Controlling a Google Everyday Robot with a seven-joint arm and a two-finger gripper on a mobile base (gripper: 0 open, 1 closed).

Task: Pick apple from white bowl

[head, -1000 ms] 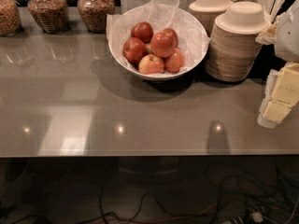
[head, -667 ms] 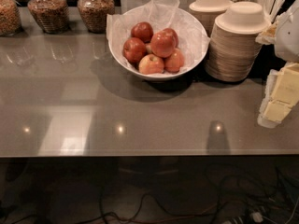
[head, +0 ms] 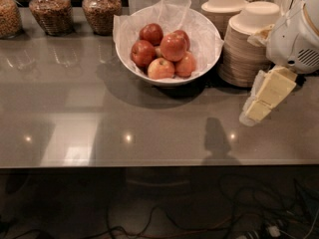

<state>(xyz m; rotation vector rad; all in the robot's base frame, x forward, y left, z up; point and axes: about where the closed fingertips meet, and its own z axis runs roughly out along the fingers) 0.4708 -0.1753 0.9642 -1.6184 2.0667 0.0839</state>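
The white bowl (head: 207,51) stands at the back middle of the grey table, lined with crinkled white tissue paper. Several red apples (head: 173,46) are piled in it. My gripper (head: 264,97), pale yellow, hangs at the right side of the view below the white arm housing (head: 294,36). It is to the right of the bowl and nearer the table's front, apart from the bowl and the apples. It holds nothing that I can see.
Two stacks of beige disposable bowls (head: 246,49) stand right of the white bowl, close behind my gripper. Three glass jars of grains (head: 49,9) line the back left. The table's front edge (head: 149,166) runs across below, with cables on the floor.
My gripper and arm have moved a little to the left, toward the bowl. The bowl and the apples have not moved.
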